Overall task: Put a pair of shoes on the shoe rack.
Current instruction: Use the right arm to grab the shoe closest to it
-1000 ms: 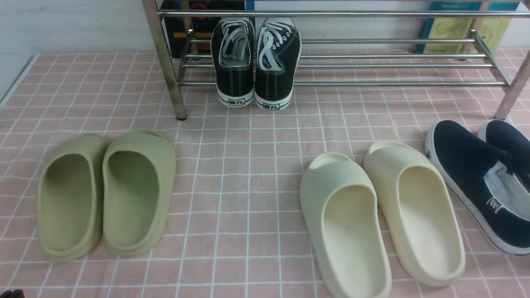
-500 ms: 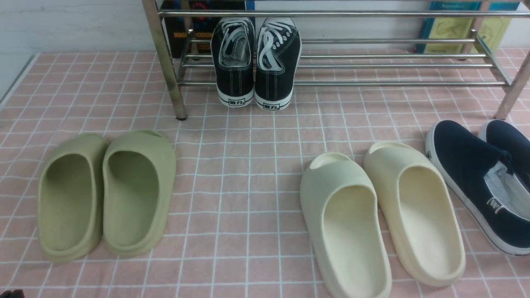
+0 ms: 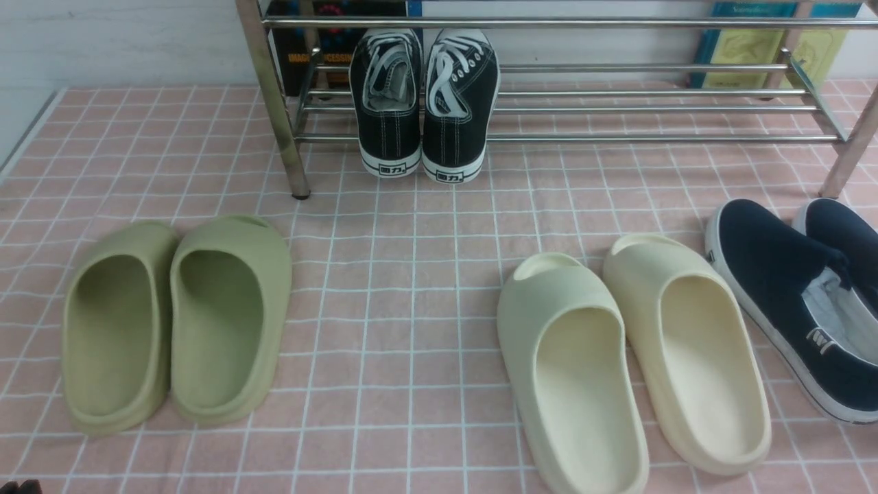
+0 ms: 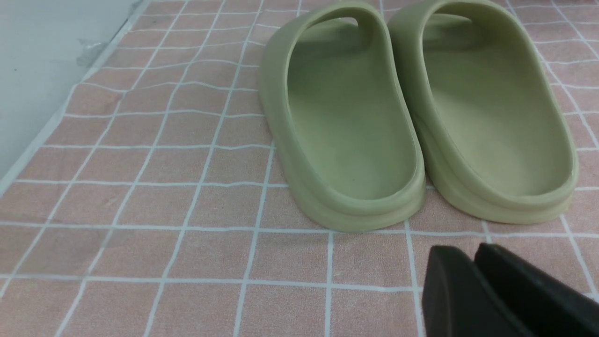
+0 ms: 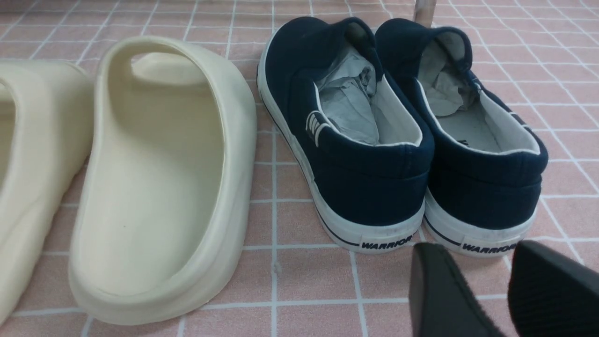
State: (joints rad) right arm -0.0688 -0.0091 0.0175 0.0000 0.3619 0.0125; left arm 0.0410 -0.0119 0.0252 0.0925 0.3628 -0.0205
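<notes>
The pair of shoes is two navy slip-ons with white soles, standing side by side on the pink checked cloth at the far right: the left shoe (image 3: 775, 288) (image 5: 355, 178) and the right shoe (image 3: 847, 230) (image 5: 486, 187), which the front view cuts off. Their heels face my right gripper (image 5: 475, 252), which hovers just behind them, open, with bare cloth between its fingers. The chrome shoe rack (image 3: 617, 137) stands at the back; one of its legs (image 5: 423, 9) rises just beyond the shoes' toes. My left gripper (image 4: 463, 252) is behind the olive slides, fingers together and holding nothing.
Black lace-up sneakers (image 3: 422, 103) sit on the rack's lower bars at its left end. Olive-green slides (image 3: 178, 322) (image 4: 412, 117) lie at front left, cream slides (image 3: 631, 357) (image 5: 159, 178) right beside the navy pair. Books lean behind the rack. The cloth's edge (image 4: 56, 121) runs along the left.
</notes>
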